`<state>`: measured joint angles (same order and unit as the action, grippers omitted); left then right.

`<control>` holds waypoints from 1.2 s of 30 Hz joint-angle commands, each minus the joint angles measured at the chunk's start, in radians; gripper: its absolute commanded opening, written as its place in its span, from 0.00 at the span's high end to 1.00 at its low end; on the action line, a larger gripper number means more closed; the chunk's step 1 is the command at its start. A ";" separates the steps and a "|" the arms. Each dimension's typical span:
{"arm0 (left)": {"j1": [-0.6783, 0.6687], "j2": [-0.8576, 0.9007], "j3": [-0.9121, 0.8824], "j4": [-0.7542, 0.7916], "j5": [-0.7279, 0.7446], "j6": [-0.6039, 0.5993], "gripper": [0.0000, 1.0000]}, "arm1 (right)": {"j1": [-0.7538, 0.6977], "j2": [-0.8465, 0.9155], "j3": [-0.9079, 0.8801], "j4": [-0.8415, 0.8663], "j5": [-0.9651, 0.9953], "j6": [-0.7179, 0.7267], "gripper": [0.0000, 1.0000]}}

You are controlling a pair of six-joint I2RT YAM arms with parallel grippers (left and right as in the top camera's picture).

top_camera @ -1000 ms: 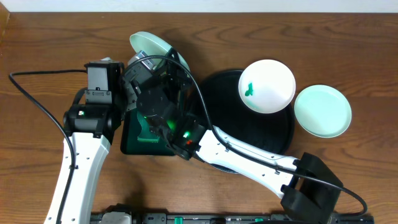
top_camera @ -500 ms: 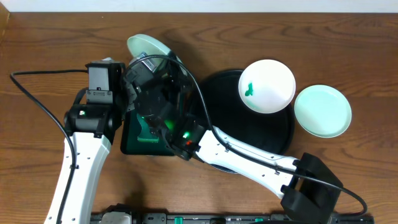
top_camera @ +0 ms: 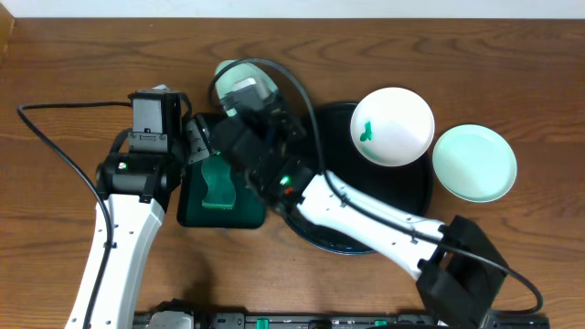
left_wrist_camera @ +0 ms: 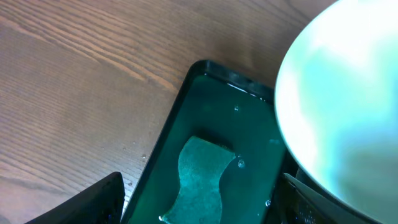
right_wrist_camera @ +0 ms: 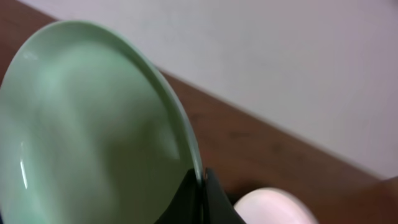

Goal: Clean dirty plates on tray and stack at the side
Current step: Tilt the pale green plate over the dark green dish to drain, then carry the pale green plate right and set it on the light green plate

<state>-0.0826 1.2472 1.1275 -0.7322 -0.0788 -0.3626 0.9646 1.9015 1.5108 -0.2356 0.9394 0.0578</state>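
The mint plate (top_camera: 239, 73), tilted and pinched at its rim by the right gripper (right_wrist_camera: 200, 186), has swung off the sponge tray (top_camera: 187, 215) toward the black tray (top_camera: 402, 210), likely wiped and bound for stacking. The left gripper (top_camera: 199, 139) hangs spread, empty. Blur hides whether any smear remains on the plate.

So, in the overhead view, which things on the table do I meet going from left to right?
Green tray → white plate → mint plate. I leave out the held plate and the black tray, because they overlap others.
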 commanded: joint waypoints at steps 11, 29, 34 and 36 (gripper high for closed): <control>-0.005 0.001 0.011 0.000 -0.012 -0.001 0.22 | -0.192 -0.161 0.017 -0.176 -0.581 0.309 0.99; -0.005 0.001 0.011 0.000 -0.012 -0.001 0.22 | -0.642 -0.380 0.017 -0.572 -0.723 0.308 0.99; -0.005 0.001 0.011 0.000 -0.012 -0.001 0.22 | -0.859 -0.380 0.017 -0.632 -0.873 0.308 0.99; -0.005 0.001 0.011 0.000 -0.012 -0.001 0.22 | -0.926 -0.380 0.017 -0.645 -0.907 0.308 0.99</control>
<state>-0.0826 1.2472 1.1275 -0.7322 -0.0784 -0.3626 0.1444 1.5421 1.5143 -0.8650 0.1352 0.3534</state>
